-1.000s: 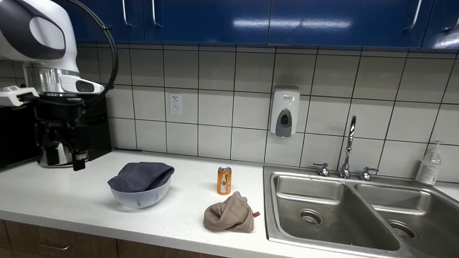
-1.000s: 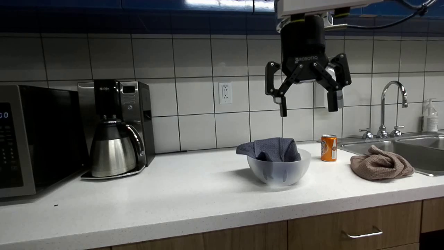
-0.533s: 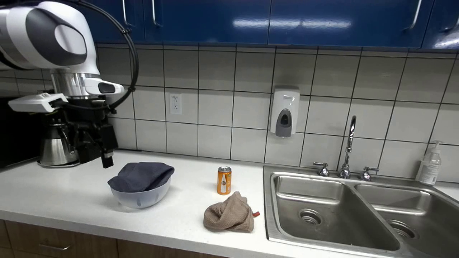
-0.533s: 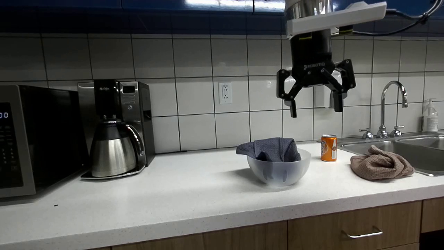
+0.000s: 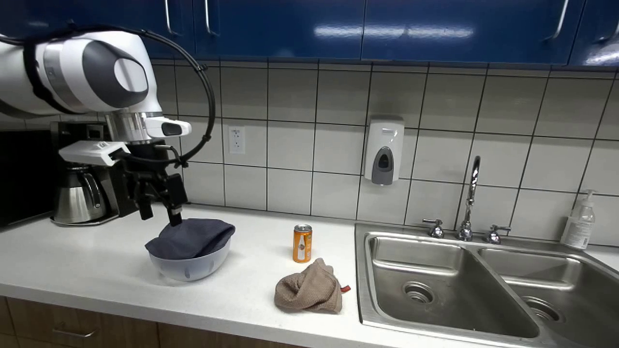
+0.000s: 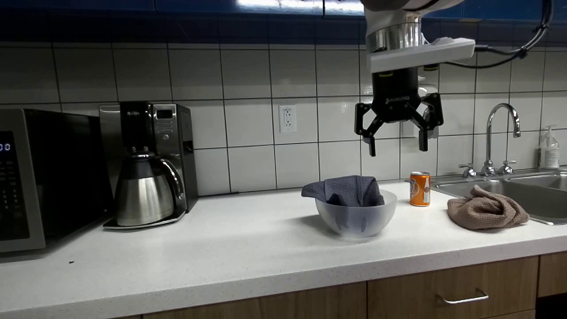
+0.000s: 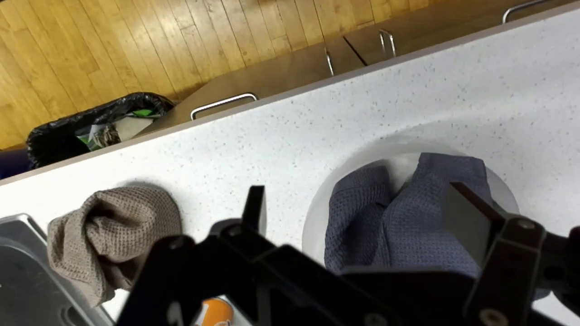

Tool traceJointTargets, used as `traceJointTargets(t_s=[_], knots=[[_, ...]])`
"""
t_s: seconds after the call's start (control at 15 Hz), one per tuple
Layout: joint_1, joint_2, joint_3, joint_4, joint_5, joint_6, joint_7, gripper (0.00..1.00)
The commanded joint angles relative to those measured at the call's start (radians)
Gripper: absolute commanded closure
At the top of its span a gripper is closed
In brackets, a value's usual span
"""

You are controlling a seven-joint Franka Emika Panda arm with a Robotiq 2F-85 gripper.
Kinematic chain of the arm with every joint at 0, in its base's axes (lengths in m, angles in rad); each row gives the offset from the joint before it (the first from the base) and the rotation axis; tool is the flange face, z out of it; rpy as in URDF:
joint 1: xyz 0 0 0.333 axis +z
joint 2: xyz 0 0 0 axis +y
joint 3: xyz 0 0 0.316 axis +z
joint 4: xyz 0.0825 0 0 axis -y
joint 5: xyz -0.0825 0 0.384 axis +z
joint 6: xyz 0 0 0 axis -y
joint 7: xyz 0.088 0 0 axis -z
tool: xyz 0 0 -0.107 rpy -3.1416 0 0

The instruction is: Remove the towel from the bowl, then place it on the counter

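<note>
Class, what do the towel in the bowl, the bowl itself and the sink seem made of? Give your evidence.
Towel: matte woven cloth, perhaps cotton; soft folds and a waffle-like weave show.
Bowl: frosted, probably plastic, possibly glass; the towel's colour shows dimly through its wall.
Sink: satin-finished metal, likely stainless steel; grey with blurred reflections.

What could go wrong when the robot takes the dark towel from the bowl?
The open gripper might also pinch the bowl, because the dark towel hangs over the bowl's rim; then the bowl could lift or tip. If swung toward the sink, the towel could knock over the orange can, which stands in between.
</note>
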Motion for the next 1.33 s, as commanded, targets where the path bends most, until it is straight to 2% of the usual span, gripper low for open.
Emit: traceJointTargets(t_s=[0.0,0.67,1.27], knots=[[-0.020,0.099,-0.004,0.060,-0.044,0.069,0.054,0.00],[-0.007,0.319,-0.068,0.149,-0.103,0.271,0.133,0.00],[0.053,0.463,-0.138,0.171,-0.072,0.450,0.122,0.00]])
